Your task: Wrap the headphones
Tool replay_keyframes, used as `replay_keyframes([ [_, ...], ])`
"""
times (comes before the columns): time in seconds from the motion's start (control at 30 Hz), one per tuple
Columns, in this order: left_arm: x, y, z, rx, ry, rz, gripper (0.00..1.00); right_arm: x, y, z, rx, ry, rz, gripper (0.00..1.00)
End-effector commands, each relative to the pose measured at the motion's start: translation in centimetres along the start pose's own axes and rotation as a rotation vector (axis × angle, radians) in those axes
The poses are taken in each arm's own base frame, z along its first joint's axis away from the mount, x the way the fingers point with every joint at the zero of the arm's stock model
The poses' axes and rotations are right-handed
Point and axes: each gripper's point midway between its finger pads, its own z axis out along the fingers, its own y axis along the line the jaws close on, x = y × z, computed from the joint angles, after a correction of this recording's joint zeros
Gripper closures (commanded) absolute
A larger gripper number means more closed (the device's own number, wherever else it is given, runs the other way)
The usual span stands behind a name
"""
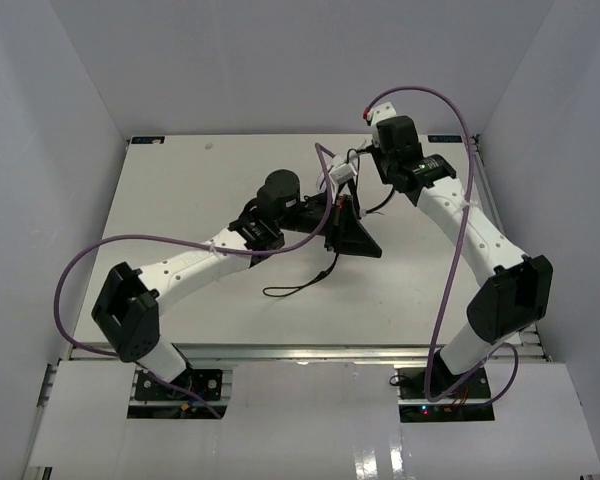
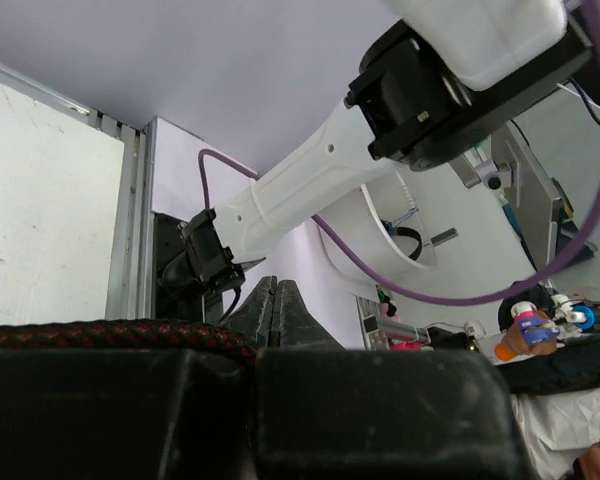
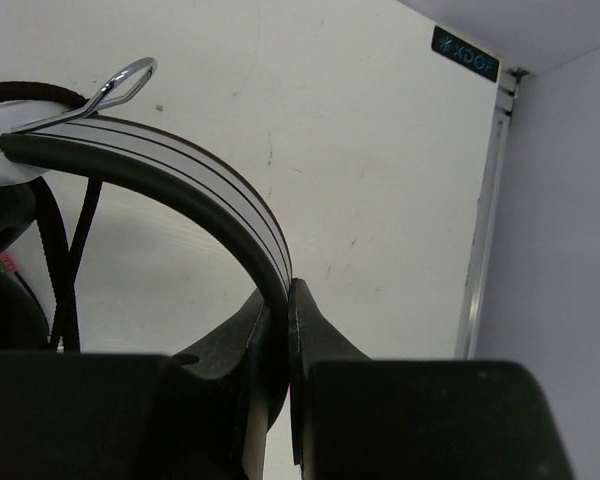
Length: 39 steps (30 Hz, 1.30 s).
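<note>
My right gripper is shut on the white headband with black stripes of the headphones, holding them above the table; a metal slider loop and part of a dark earcup show at the left of the right wrist view. In the top view the right gripper holds the headphones at the table's middle back. My left gripper sits just below them, with its jaws shut. A red-flecked black braided cable runs into the base of the left gripper. The thin cable hangs down and loops on the table.
The white table has a raised rail along its right edge. White walls close in the back and both sides. Purple arm cables arc over both arms. The right arm's forearm and base fill the left wrist view.
</note>
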Motion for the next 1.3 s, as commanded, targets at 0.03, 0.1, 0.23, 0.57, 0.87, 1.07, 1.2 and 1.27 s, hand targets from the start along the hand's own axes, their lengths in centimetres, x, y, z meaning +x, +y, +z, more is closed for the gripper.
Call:
replay_keyframes([
  [0.03, 2.5, 0.3, 3.3, 0.017, 0.024, 0.021, 0.99, -3.6, -4.4, -0.6, -0.053, -0.079, 0.338, 0.92],
  [0.1, 4.6, 1.7, 4.0, -0.029, 0.048, 0.02, 0.97, -4.1, -6.5, -0.9, -0.078, -0.099, 0.4, 0.92],
  [0.23, 9.2, 6.0, 5.7, -0.146, 0.108, 0.034, 0.88, -5.8, -7.9, -2.6, -0.137, -0.152, 0.442, 0.92],
  [0.57, 20.8, 12.8, 8.9, -0.24, 0.291, 0.033, 0.76, -8.9, -8.8, -7.8, -0.208, -0.281, 0.472, 0.92],
  [0.87, 29.8, 15.2, 8.4, -0.249, 0.382, -0.01, 0.78, -9.2, -9.9, -8.5, -0.208, -0.303, 0.482, 0.92],
  [1.07, 32.3, 15.8, 6.1, -0.28, 0.408, -0.008, 0.81, -9.1, -10.9, -8.6, -0.205, -0.309, 0.489, 0.92],
  [1.2, 33.2, 16.5, 4.7, -0.326, 0.42, -0.006, 0.87, -9.3, -11.5, -9.2, -0.222, -0.324, 0.495, 0.92],
  [1.27, 33.1, 16.5, 3.8, -0.347, 0.417, 0.01, 0.99, -9.3, -11.5, -9.7, -0.241, -0.332, 0.488, 0.92],
])
